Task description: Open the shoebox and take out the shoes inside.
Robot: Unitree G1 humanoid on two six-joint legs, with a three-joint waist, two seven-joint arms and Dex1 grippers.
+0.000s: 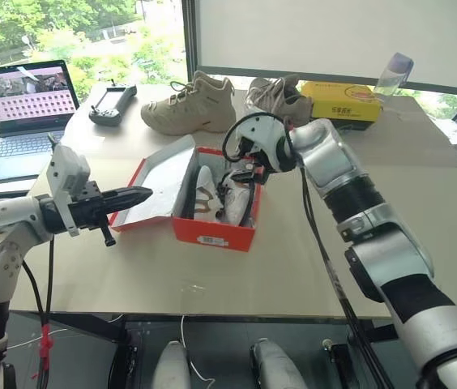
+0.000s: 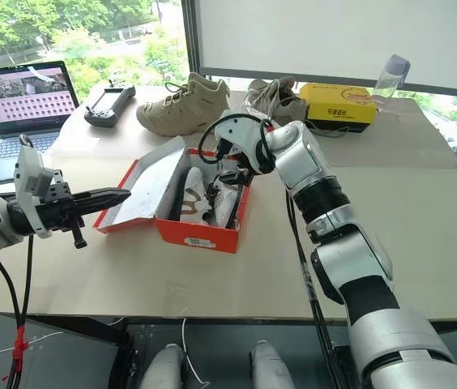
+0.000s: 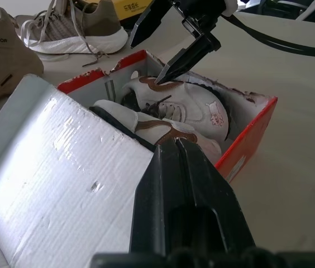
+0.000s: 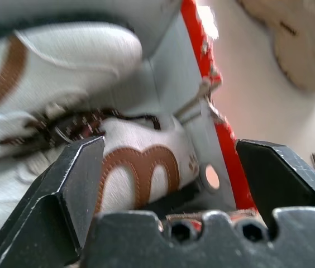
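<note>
Shoes (image 1: 216, 194) half hidden inside shoebox (image 1: 212, 231)

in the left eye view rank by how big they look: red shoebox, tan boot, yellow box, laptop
Largest to smallest as they appear:
1. red shoebox, with its open lid
2. laptop, cut off by the picture's edge, so only roughly placed
3. tan boot
4. yellow box
The boot and yellow box lie farther back, which shrinks them.

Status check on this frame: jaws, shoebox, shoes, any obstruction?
Left gripper jaws shut, at the open lid. Right gripper jaws open over the shoes, one finger outside the wall. Shoebox open, both shoes inside. Nothing blocking.
</note>
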